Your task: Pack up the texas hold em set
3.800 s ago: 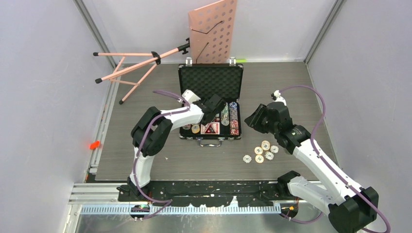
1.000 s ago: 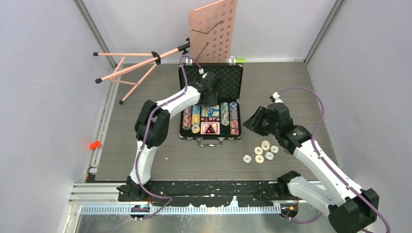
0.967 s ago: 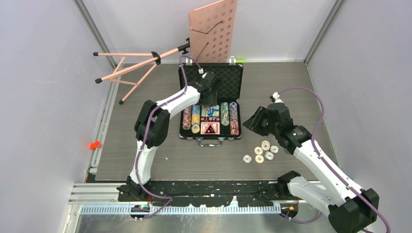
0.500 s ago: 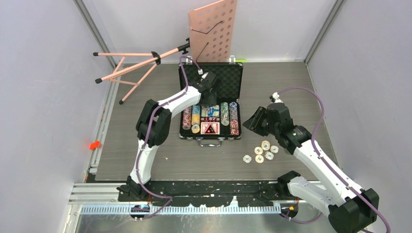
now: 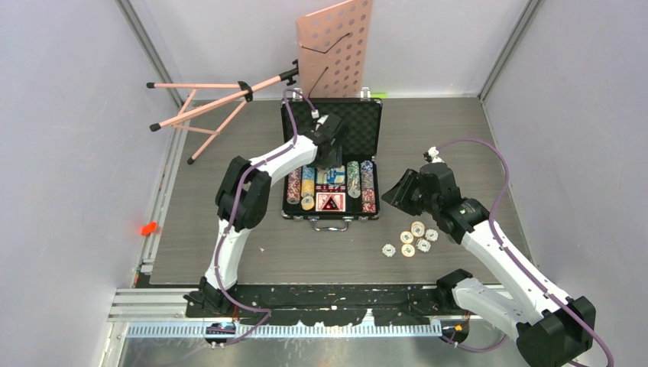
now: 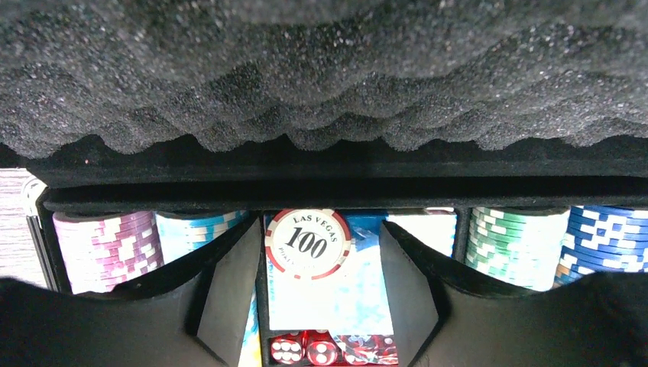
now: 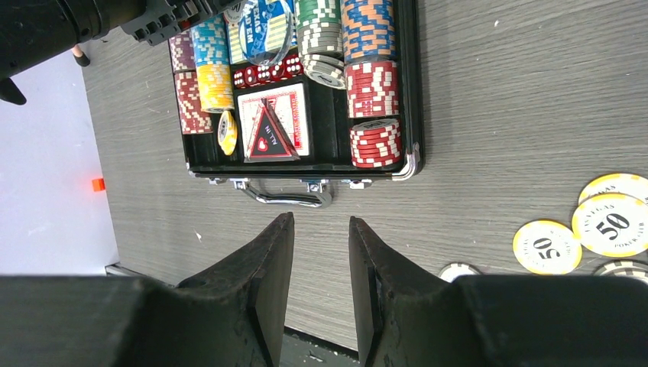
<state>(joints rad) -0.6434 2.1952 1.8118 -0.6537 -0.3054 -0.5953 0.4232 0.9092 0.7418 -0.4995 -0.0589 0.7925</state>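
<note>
One red-rimmed 100 chip [image 6: 308,243] lies on the blue deck [image 6: 336,298] inside the briefcase [image 5: 359,128], between the left hand's [image 6: 317,229] open fingers. Right of the briefcase, the right hand [image 7: 321,222] hovers slightly open and empty above the worktop [image 7: 497,115].

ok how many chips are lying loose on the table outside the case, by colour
yellow chips: 4
grey-white chips: 4
total: 8
</note>
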